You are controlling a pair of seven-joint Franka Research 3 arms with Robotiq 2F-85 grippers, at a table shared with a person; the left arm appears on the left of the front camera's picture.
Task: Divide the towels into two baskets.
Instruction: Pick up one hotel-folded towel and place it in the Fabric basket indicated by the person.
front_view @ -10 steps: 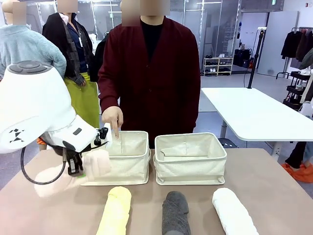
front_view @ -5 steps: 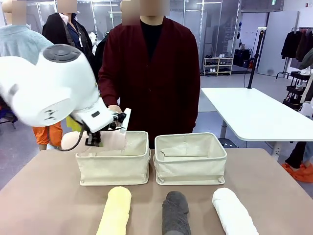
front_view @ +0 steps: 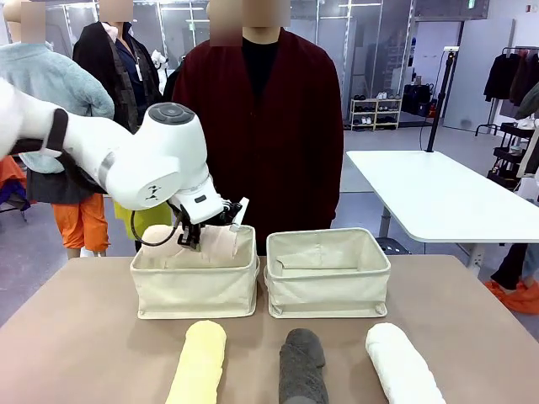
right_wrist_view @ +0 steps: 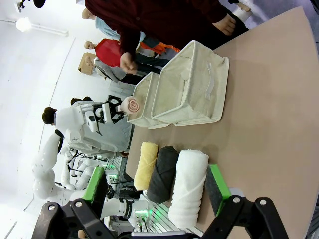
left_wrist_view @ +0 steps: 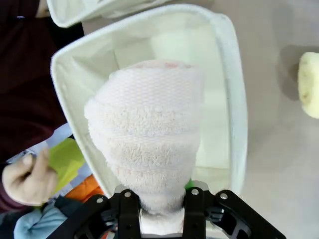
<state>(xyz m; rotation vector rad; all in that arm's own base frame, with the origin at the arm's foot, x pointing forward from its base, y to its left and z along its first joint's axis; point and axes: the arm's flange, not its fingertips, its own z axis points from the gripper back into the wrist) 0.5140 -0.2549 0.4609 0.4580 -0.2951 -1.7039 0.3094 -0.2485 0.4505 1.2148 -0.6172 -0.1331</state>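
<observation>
Left wrist view: left end effector (left_wrist_view: 160, 215) grips cream-white towel (left_wrist_view: 147, 144) over basket (left_wrist_view: 235, 99).

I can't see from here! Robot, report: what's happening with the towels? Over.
Left gripper shut on cream towel, over left basket. Right gripper open, holding nothing. Yellow towel, grey towel, white towel on table. Nothing blocking the basket.

Glossy white left arm (front_view: 160, 168) with bulbous joints, a flat grey cap (front_view: 173, 112) on top, a small black mark on the shell and a black cable (front_view: 152, 242) looped beneath. Black left gripper (left_wrist_view: 160, 213) with silver screw heads — black right gripper (right_wrist_view: 155, 174) tipped with bright green pads (right_wrist_view: 97, 185).
</observation>
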